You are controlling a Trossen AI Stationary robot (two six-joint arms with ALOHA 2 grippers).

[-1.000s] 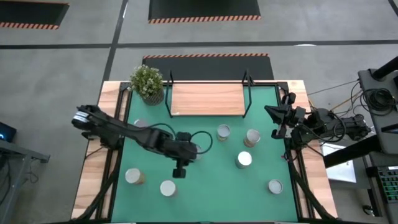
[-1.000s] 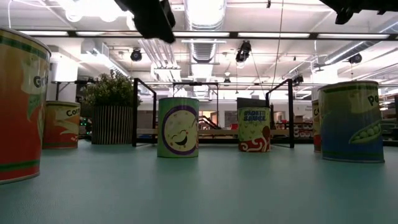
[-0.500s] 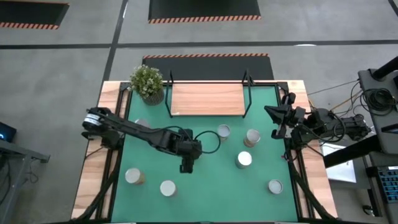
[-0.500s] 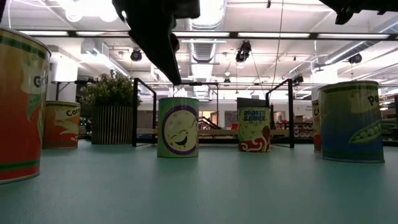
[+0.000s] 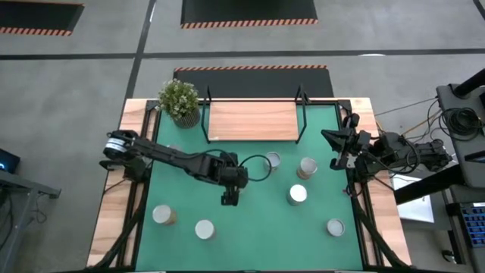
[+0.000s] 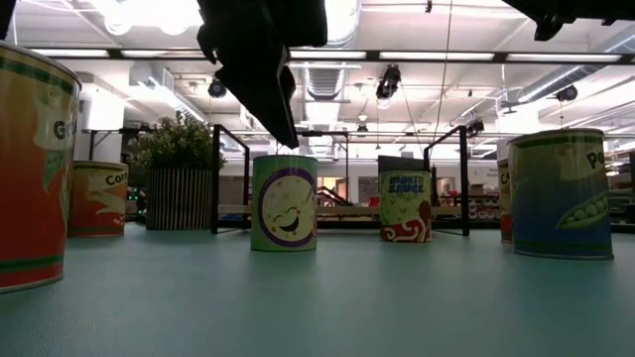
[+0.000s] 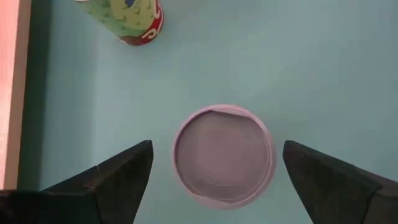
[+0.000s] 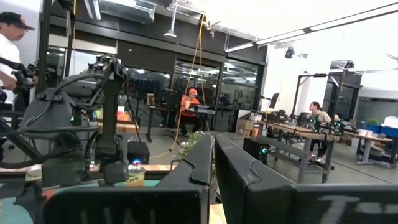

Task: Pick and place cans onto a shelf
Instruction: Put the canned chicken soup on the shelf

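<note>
Over the middle of the green mat [image 5: 250,227], the left gripper [image 5: 229,199] hangs with its jaws spread wide, pointing down. In the left wrist view a can [image 7: 224,155] with a pale purple rim sits squarely between the two fingers [image 7: 118,177], neither of them touching it. From table height this is the can with the purple ring and bird-like face on its label [image 6: 284,202], standing upright with the gripper just above its top.

The can looks like a rigid tin cylinder, so it should take a firm squeeze without denting, and it is probably moderately heavy if full. Its printed side looks smooth and may slip, and the round wall gives each finger only a narrow line of contact. The sensible hold is across the widest part, well below the top rim, the jaws centred so it does not squirt sideways or tip as they close.

The shelf [image 5: 254,121] lies at the far edge of the table, its wooden board bare. The other cans stand scattered on the mat: two [image 5: 272,160] [image 5: 307,167] near the shelf, one at the far left, one [image 5: 298,194] mid-right, one [image 5: 335,227] at the near right and two [image 5: 161,214] [image 5: 204,228] at the near left. A potted plant [image 5: 179,102] stands beside the shelf's left post.

The right gripper [image 5: 333,140] waits at the table's right edge, its jaws pressed together.
</note>
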